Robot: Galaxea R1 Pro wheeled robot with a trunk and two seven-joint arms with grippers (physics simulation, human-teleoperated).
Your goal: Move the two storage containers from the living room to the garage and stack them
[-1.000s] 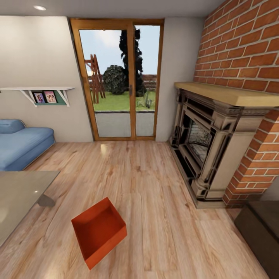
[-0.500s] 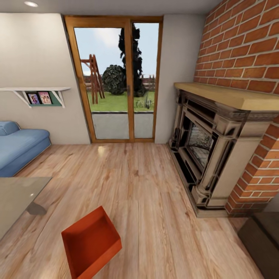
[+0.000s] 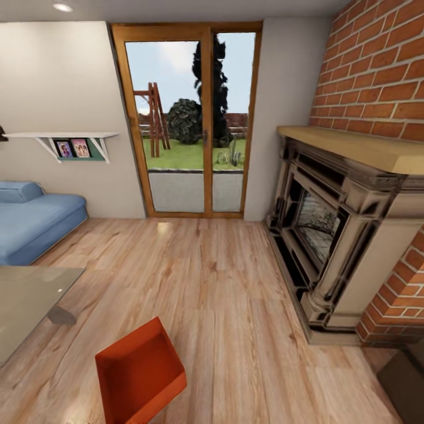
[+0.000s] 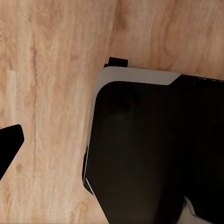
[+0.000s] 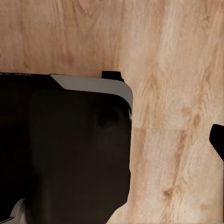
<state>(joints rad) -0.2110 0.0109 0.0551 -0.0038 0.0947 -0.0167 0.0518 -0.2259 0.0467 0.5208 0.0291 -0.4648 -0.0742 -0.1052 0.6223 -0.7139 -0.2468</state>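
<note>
Facing the glass doors point(image 3: 188, 123), view shifted; storage container point(image 3: 139, 371) stays low-left.

Bright, even daylight via glass doors point(image 3: 188, 126) (soft render, edges warped)

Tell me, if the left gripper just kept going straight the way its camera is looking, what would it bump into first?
Most likely the light wood plank floor. The left wrist view looks along the fingers onto bare planks beside the robot's own black and grey base. How far off the floor lies is unclear, and the fingers' state cannot be judged.
</note>
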